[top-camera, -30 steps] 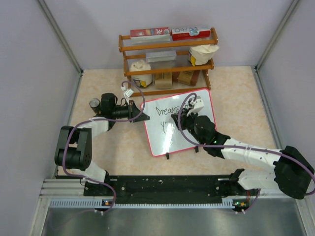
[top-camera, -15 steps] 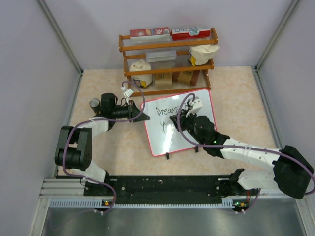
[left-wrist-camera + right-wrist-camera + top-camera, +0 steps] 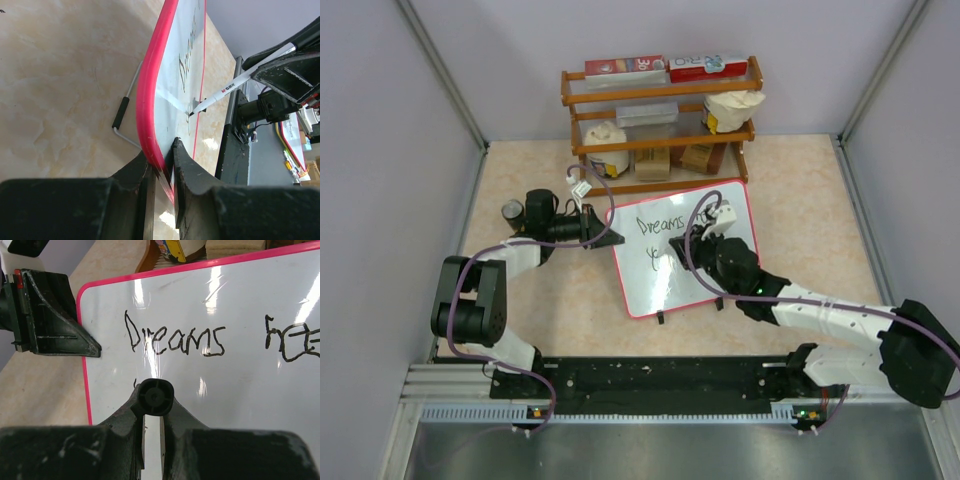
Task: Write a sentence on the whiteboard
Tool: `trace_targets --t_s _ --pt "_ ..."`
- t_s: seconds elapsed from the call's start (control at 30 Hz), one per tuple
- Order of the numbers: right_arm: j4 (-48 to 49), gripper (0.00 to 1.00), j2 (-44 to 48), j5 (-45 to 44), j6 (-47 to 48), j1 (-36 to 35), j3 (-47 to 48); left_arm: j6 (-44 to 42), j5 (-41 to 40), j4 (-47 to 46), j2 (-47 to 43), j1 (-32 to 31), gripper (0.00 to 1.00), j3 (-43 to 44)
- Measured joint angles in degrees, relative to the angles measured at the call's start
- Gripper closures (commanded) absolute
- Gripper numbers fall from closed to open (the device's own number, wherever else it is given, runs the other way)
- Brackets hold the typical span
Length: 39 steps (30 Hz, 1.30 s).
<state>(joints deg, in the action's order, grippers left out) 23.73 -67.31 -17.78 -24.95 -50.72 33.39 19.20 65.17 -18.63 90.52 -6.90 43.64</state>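
On the left, I am pinching the red left edge of the whiteboard (image 3: 655,285) with the left end effector (image 3: 162,157), one finger on each face of the frame. The board is sitting mid-worktop (image 3: 800,200), slightly turned, propped on a wire leg (image 3: 121,112), just in front of a wooden rack (image 3: 660,120).

Moving right, the sentence (image 3: 175,340) is reading "Dreams", then a second word cut off at the picture's edge, with a second line just starting beneath.

Further right, the right end effector (image 3: 152,407) is pressed together on a white marker (image 3: 240,82), its tip at the board under "Dreams".

To do this step well, I am judging that I need light, even pressure, short strokes running rightward, and a firm left grip so the propped board is not sliding or rocking.

Blank white is lying to the right and below for the remaining words. The red frame is bounding the strokes, the rack is crowding the far edge, and open worktop is lying to the right.
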Motion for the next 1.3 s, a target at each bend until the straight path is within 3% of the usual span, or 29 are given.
trace_targets --t_s 0.97,1.3 --pt "0.1 1.0 -1.2 0.3 -0.7 1.5 2.4 -0.1 0.0 0.3 0.0 0.0 1.0 0.1" --pt "1.9 1.0 4.0 0.3 -0.6 2.6 -0.7 -0.2 0.2 0.3 0.0 0.0 1.0 0.2"
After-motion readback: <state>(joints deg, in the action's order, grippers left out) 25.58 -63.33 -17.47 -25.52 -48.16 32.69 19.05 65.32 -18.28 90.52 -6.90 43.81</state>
